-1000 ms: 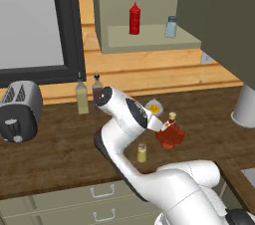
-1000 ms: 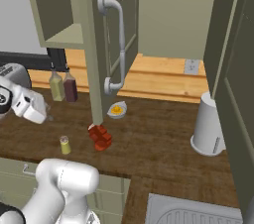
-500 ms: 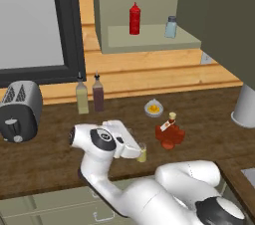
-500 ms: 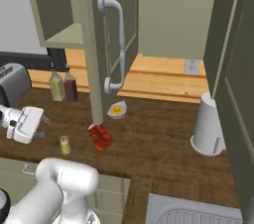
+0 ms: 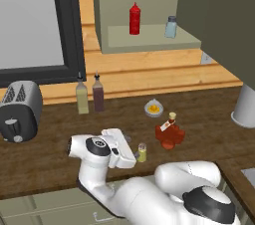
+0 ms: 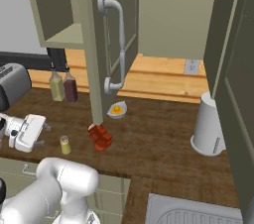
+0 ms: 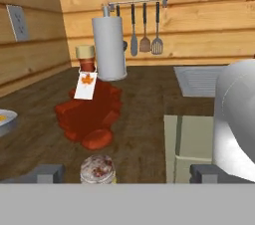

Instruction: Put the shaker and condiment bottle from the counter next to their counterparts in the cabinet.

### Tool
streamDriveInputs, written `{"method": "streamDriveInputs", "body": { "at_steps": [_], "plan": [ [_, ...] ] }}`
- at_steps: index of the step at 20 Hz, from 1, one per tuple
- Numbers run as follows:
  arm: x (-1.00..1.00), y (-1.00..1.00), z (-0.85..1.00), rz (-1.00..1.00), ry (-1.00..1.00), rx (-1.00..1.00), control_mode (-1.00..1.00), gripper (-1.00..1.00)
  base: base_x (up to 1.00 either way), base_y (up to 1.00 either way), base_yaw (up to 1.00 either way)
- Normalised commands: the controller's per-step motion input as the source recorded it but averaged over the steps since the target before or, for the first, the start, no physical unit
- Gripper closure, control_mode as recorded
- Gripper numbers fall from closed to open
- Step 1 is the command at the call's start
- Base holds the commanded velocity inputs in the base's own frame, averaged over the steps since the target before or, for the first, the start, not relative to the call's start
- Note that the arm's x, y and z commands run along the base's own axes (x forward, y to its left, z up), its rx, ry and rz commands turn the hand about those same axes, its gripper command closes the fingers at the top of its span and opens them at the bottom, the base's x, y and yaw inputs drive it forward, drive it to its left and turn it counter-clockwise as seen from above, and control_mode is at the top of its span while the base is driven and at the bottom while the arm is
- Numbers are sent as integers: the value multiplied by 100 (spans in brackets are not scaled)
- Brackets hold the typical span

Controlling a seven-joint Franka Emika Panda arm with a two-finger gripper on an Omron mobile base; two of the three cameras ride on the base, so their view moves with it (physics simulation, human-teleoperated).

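On the left of the left base view a toaster [image 5: 20, 110] is seen, and two tall bottles [image 5: 89, 94] are stood by the wall, well out of the way. Next, the gripper [image 5: 130, 149] is held low over the counter [image 5: 45, 154], turned on its side so that it points along the worktop. Its jaws are spread wide apart and nothing is pinched between them. It is probably kept this low and sideways so that a small standing thing can be taken from the side.

Just to the right of the gripper the shaker [image 5: 142, 153] is found, upright near the front edge of the counter. In the hand view its speckled cap [image 7: 97, 168] is seen between the two finger tips [image 7: 46, 173] (so the open jaws look lined up on it). It is not yet touched, as far as can be told.

A little further right the condiment bottle [image 5: 170, 133] is stood, with a small dish [image 5: 154, 108] behind it. The red bottle is left for later, it seems.

Higher up, the cabinet [image 5: 149, 40] is open, and the red squeeze bottle [image 5: 134, 19] and the blue-grey shaker [image 5: 171, 27] are kept on its shelf, with bare shelf beside them for the two newcomers.
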Motion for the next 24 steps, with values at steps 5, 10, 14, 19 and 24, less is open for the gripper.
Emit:
{"method": "streamDriveInputs", "body": {
  "at_steps": [5,10,14,19,24],
  "plan": [
    [0,-28,-30,7,1,40,-100,-100,0,0,0],
    [1,-8,-2,0,0,3,-100,-100,0,0,0],
    [30,-26,-5,5,0,-2,-100,-100,0,0,0],
    [39,-12,-1,12,0,0,-100,-100,0,0,0],
    [5,0,-24,5,0,0,-100,-100,0,0,0]
  ]
}}
